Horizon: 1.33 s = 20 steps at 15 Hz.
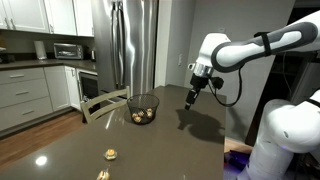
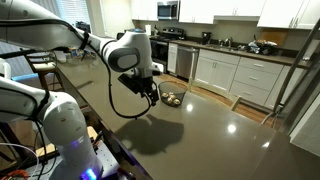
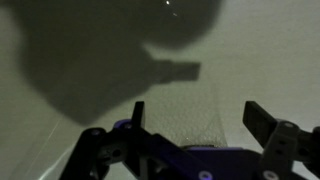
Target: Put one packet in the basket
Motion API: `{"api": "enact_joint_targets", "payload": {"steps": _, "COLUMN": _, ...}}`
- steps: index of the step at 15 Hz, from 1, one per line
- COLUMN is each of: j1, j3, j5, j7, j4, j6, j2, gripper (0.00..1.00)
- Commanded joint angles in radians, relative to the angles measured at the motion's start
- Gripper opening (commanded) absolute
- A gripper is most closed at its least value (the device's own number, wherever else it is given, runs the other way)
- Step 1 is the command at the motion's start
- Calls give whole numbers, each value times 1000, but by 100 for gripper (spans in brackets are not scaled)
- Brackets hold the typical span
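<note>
A dark wire basket (image 1: pixel 143 107) stands on the brown table (image 1: pixel 185 145) with some small packets (image 1: pixel 140 117) inside it. Two more small packets lie loose near the table's front, one (image 1: pixel 111 154) behind the other (image 1: pixel 102 174). My gripper (image 1: pixel 190 100) hangs above the table to the right of the basket, apart from it. In an exterior view the gripper (image 2: pixel 151 95) is just left of the basket (image 2: pixel 172 98). In the wrist view the jaws (image 3: pixel 200 118) are open and empty over bare table, with my own shadow on the surface.
A steel fridge (image 1: pixel 133 45) and white kitchen cabinets (image 1: pixel 25 95) stand behind the table. A chair back (image 1: pixel 103 102) sits at the table's far edge. White robot housing (image 1: pixel 285 135) fills the near right side.
</note>
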Motion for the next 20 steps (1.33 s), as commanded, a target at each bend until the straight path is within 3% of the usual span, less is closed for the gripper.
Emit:
{"api": "enact_joint_targets", "payload": {"steps": 1, "j1": 33, "j3": 64, "j5": -4, "j7": 15, "j4": 10, "j6": -16, "j2": 18, "gripper": 100}}
{"api": "enact_joint_targets", "payload": {"steps": 9, "j1": 154, "j3": 225, "j5": -15, "j7": 32, "j4": 50, "j6": -102, "j2": 75, "gripper": 100}}
{"api": "enact_joint_targets", "payload": {"steps": 14, "j1": 230, "j3": 287, "j5": -17, "j7": 23, "j4": 135, "j6": -157, "j2": 214, "gripper": 100}}
{"api": "enact_joint_targets", "payload": {"steps": 20, "j1": 260, "j3": 334, "j5": -29, "j7": 36, "j4": 282, "j6": -190, "j2": 411, "gripper": 100}}
